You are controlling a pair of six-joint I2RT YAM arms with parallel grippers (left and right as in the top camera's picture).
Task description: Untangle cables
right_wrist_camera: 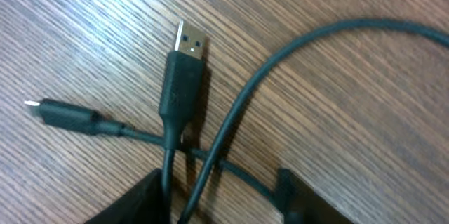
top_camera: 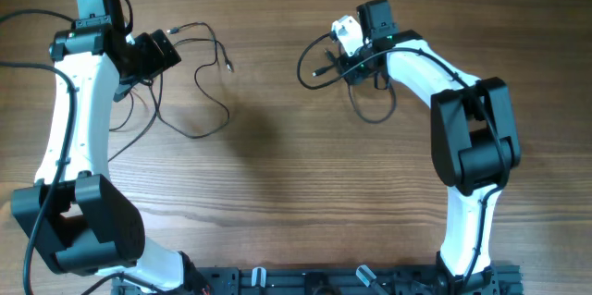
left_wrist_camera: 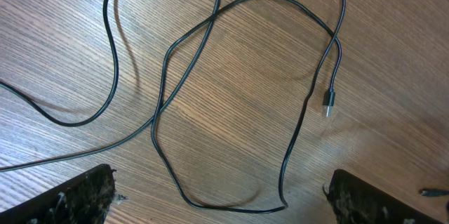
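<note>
Hovering over the left-hand bundle: left gripper [left_wrist_camera: 221,199] has its jaws spread wide with nothing between them, looking down on the cables [left_wrist_camera: 165,104] looped loose on the table [left_wrist_camera: 231,140]. Strands cross in a couple of spots, and a small plug [left_wrist_camera: 329,102] lies free just beside the loop. My guess is it's parked there to pick a strand. Right gripper [right_wrist_camera: 221,199] sits low over the other bundle, USB plug [right_wrist_camera: 186,52] and a smaller connector [right_wrist_camera: 59,115] just ahead. Two cords run back between its jaws, crossing a third. Can't tell if the jaws pinch anything, but they're likely straddling that crossing to pull it apart. No containers in view, everything lies flat on the wood
</note>
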